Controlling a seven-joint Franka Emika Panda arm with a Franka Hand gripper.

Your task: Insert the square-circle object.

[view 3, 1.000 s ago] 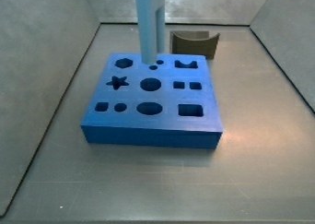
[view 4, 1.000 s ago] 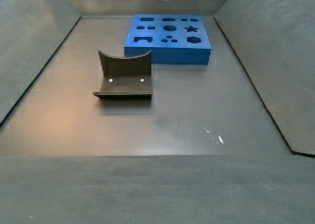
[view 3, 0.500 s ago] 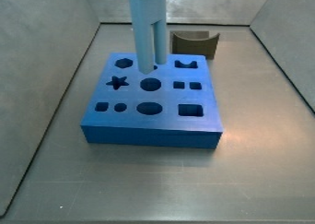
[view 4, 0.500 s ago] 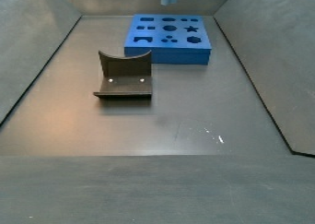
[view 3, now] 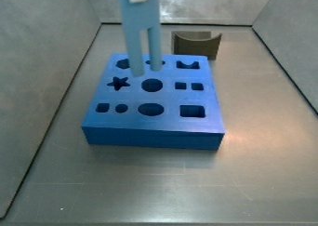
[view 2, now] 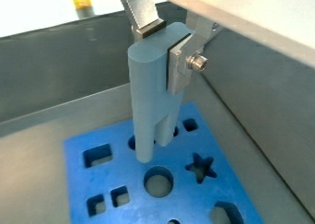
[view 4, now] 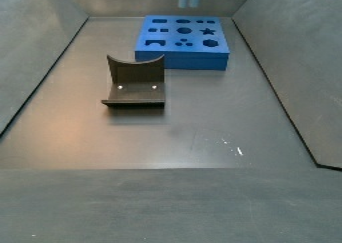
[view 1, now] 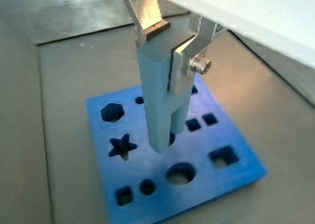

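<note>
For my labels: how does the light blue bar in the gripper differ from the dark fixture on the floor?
Colour: the light blue bar is pale, the fixture dark brown. Shape: the bar is long and slim, the fixture squat. State: the bar hangs clamped in the gripper over the blue board; the fixture stands free.

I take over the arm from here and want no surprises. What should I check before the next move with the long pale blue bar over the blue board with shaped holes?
1. Grip: the gripper is shut on the long pale blue bar, near its upper end. Ok.
2. Bar upright over the blue board with shaped holes: a side view shows it vertical. Ok.
3. Bar's lower end lined up with a matching hole: cannot tell.
4. Lower end touching the board or clear of it: cannot tell.
5. Visible holes free of pieces: ok.
6. The dark fixture stands on the floor apart from the board. Ok.
</note>
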